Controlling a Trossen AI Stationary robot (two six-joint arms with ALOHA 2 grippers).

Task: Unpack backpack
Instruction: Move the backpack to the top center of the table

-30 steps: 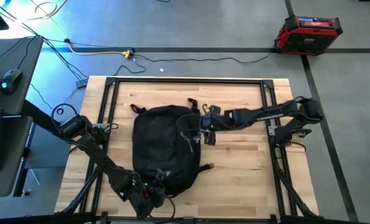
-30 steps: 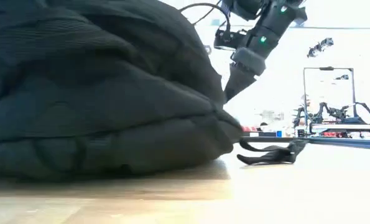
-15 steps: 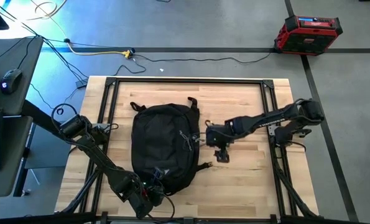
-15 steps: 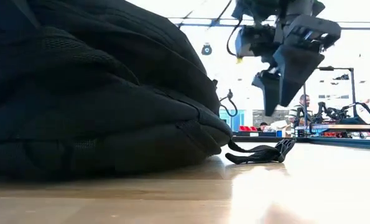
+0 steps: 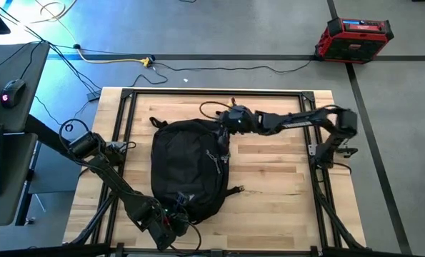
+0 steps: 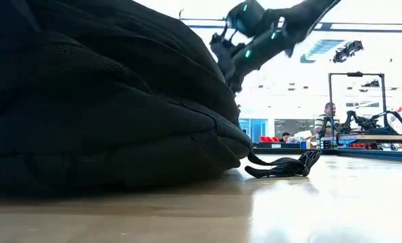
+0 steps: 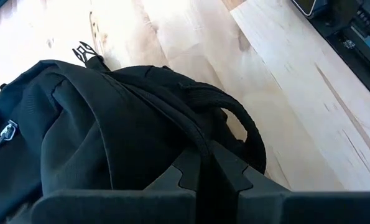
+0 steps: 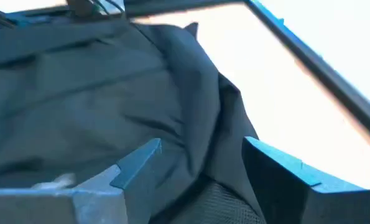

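Observation:
The black backpack lies flat on the wooden table, a little left of the middle, and fills the left of the low view. A loose strap trails from its near right side onto the wood. My left gripper is at the pack's near end, shut on its fabric. My right gripper hovers open at the pack's far right corner. In the right wrist view its fingers stand on either side of a fold of the pack. My left gripper pinches a raised ridge of black fabric at the backpack's near end, beside a curved carry loop. The fingers come slanting down from the near side. The pack rests on the table. Whether my right gripper touches the fold between its fingers, I cannot tell.
A black metal frame runs round the table's edges. Bare wood lies to the right of the pack. A red case sits on the floor at the far right, and a desk with a mouse at the left. A person sits far behind.
My right gripper has left the backpack's right side, swung out over the bare wood toward the near right, then gone toward the table's far edge to the pack's far right corner, tipping up nearer to level. The pack's right side has settled lower.

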